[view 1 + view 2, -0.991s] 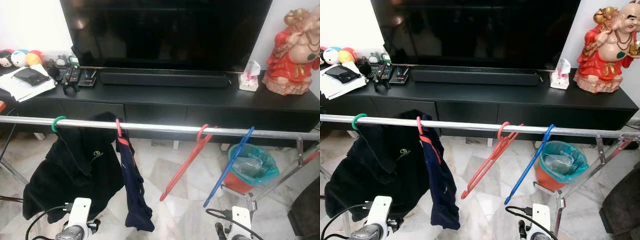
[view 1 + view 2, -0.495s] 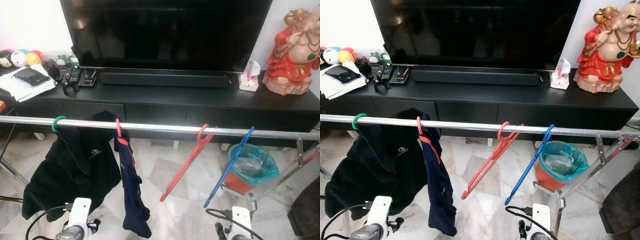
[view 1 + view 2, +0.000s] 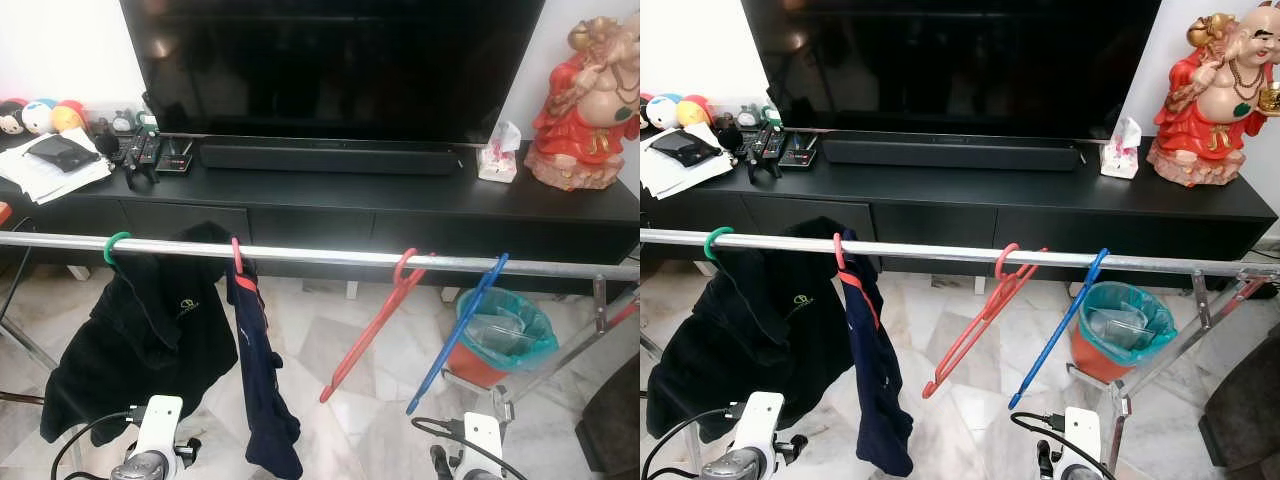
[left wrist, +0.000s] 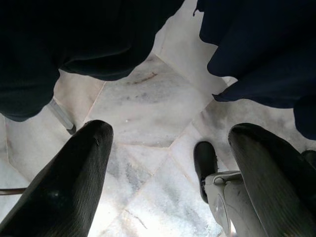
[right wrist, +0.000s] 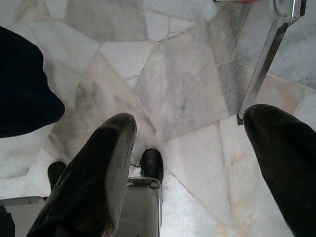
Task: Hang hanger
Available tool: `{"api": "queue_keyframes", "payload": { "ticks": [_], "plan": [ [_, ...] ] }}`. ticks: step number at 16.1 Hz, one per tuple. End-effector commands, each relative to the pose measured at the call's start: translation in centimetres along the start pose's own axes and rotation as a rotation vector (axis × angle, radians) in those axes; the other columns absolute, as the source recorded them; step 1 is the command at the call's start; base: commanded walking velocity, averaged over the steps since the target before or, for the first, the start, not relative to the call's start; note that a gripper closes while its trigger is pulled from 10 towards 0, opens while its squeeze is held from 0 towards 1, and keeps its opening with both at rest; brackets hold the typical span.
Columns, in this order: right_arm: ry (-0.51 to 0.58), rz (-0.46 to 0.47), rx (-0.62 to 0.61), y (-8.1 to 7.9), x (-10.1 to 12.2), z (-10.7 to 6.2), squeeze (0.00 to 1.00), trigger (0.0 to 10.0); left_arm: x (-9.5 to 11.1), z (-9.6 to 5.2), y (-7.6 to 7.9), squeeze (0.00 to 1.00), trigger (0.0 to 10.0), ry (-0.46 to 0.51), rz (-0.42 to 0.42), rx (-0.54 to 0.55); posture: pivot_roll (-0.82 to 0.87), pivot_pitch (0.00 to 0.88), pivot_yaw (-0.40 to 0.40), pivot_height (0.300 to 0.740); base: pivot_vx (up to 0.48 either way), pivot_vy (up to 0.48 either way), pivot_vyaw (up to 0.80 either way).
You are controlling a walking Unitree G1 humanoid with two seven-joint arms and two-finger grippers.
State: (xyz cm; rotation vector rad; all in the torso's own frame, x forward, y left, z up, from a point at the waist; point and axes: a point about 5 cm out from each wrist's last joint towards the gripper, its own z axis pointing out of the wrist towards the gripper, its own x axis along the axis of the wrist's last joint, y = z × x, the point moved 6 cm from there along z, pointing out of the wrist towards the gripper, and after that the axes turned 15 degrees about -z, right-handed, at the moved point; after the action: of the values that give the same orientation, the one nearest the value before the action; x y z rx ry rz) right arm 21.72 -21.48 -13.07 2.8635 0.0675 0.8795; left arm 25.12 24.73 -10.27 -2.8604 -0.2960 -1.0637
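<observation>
Both arms hang low, under the silver rail [image 3: 330, 257], with the left gripper [image 4: 168, 173] and right gripper [image 5: 190, 163] each pointing down at the marble floor [image 5: 177, 94]. Each has its fingers spread wide with nothing between them.

The task's things all sit above and ahead of the fingers, already hooked on the rail, whose long axis runs straight across in front of the robot. The bare red hanger [image 3: 375, 320] and bare blue hanger [image 3: 460, 330] hang toward the right fingers, both slanting down and to the robot's left from their hooks. So the right arm looks the nearer one for either.

Toward the left fingers hang the green hanger [image 3: 115, 245] carrying a black jacket [image 3: 140, 350], and a pink-red hanger [image 3: 237, 255] carrying a navy garment [image 3: 262, 380]. The lower ends of both garments come close above the left fingers in the left wrist view.

No loose hanger is held, so the hanging looks done, or else another must be fetched first.

Beyond the rail stands the black TV counter [image 3: 400, 205].
</observation>
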Motion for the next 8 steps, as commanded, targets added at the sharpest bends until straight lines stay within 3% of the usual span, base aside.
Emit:
{"api": "queue_keyframes", "payload": {
  "ticks": [1,8],
  "plan": [
    [0.042,0.104,0.089,-1.96,-1.35,-0.49,0.00,10.0,-1.54,-0.17,3.74,0.00,10.0,-0.046,-0.096,-0.179,-0.02,0.000,0.044,0.740,0.000,0.000,0.00],
    [0.039,0.104,0.087,-1.96,-1.40,-0.49,0.00,10.0,-1.58,-0.14,3.61,0.00,10.0,-0.058,-0.063,-0.175,-0.02,0.000,0.045,0.740,0.000,0.000,0.00]
  ]
}}
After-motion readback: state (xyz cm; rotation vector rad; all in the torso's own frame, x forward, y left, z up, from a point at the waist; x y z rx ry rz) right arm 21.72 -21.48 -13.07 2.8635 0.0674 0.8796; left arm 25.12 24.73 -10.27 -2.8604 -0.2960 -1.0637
